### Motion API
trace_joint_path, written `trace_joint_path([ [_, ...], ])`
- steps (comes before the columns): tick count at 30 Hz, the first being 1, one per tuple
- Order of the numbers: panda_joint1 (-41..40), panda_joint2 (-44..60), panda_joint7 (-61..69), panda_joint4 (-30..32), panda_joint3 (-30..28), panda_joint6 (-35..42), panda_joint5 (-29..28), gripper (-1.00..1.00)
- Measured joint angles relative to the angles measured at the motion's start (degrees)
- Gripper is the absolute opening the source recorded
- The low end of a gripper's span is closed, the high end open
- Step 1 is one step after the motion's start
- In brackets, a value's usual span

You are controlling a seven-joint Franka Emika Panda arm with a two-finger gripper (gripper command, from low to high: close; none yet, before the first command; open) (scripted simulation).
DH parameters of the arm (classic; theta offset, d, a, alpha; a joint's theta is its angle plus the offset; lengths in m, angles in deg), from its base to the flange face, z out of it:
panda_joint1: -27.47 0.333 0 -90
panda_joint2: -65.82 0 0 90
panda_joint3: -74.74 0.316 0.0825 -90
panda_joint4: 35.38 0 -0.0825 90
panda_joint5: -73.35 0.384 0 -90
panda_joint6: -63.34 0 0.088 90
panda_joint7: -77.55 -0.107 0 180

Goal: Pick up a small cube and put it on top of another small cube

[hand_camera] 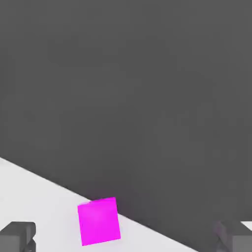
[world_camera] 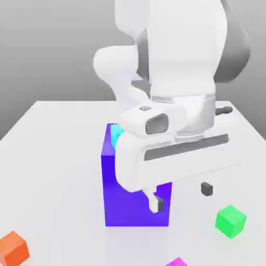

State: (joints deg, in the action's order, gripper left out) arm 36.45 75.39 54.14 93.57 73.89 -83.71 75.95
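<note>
Small cubes: we count four (orange (world_camera: 14, 247), green (world_camera: 230, 220), magenta (hand_camera: 99, 221), cyan (world_camera: 117, 133)).
Big block (world_camera: 124, 205): one, blue, centre.
Gripper (world_camera: 181, 196): one, wide, empty.

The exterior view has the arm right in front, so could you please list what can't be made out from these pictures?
- Cyan cube: exterior view, mostly hidden behind the arm; whether it sits on the purple block is unclear.
- Purple block: its top and right side covered by the gripper.
- Magenta cube: cut off by the exterior view's lower edge.
- Orange cube: partly cut by the lower edge.
- Fingertips: hand view, cropped at the frame edge.
</note>
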Motion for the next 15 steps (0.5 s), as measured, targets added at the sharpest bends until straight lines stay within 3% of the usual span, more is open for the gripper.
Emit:
trace_joint_path([
  [9, 0.74, 18.60, 3.02, -1.93, 0.73, -8.24, -2.51, 0.00],
  [10, 0.71, 20.65, 3.03, -2.37, 0.77, -9.81, -2.53, -1.00],
  [15, 0.69, 20.65, 3.03, -2.37, 0.79, -9.74, -2.52, -1.00],
])
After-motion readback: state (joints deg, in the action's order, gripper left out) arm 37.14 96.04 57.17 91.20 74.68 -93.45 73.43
